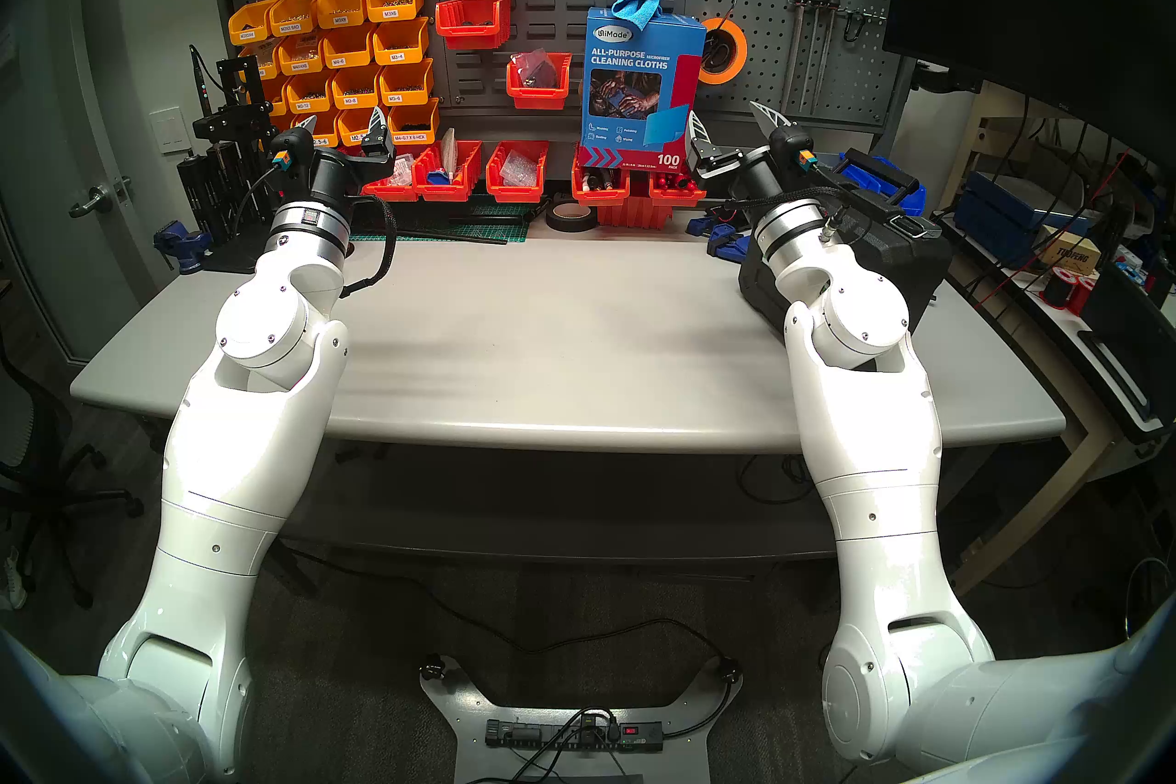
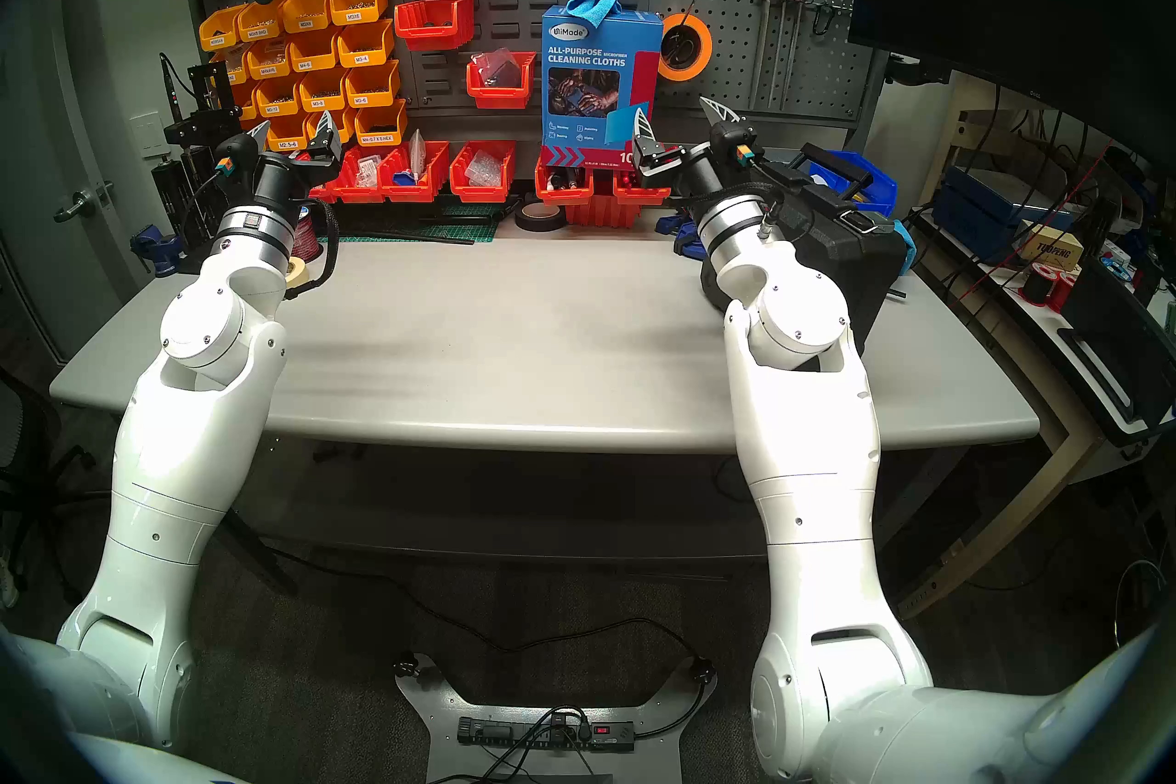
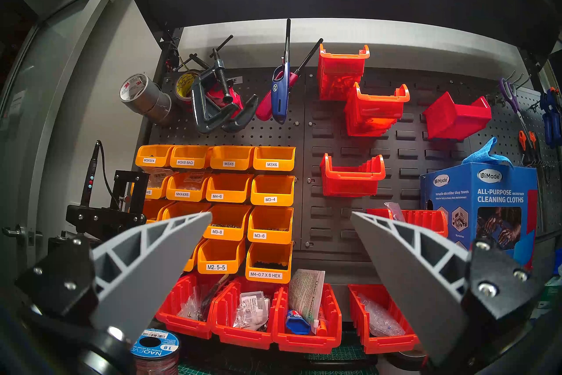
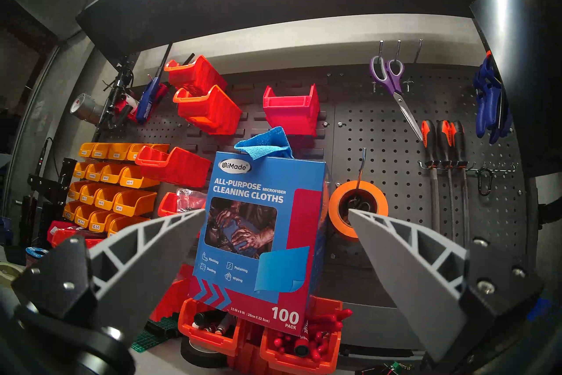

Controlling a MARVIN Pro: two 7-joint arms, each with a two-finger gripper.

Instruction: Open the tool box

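The tool box [image 1: 910, 261] [image 2: 859, 261] is a black textured case at the table's right side, tilted up with its handle and a silver latch [image 1: 916, 226] on top. My right forearm hides much of its front. My right gripper [image 1: 727, 113] [image 2: 676, 108] hangs open and empty above the table, left of and beyond the case, pointing at the back wall. My left gripper [image 1: 344, 121] [image 2: 294, 124] is open and empty at the far left. Both wrist views, left gripper [image 3: 281, 213] and right gripper [image 4: 276, 210], show spread fingers and no tool box.
A blue cleaning-cloth box [image 1: 639, 83] stands on red bins [image 1: 515, 168] along the back. Yellow bins [image 1: 356, 63] hang on the pegboard. A black tape roll [image 1: 571, 216] lies near the back. A blue bin [image 1: 891, 178] sits behind the case. A vise [image 1: 184, 245] is at the left.
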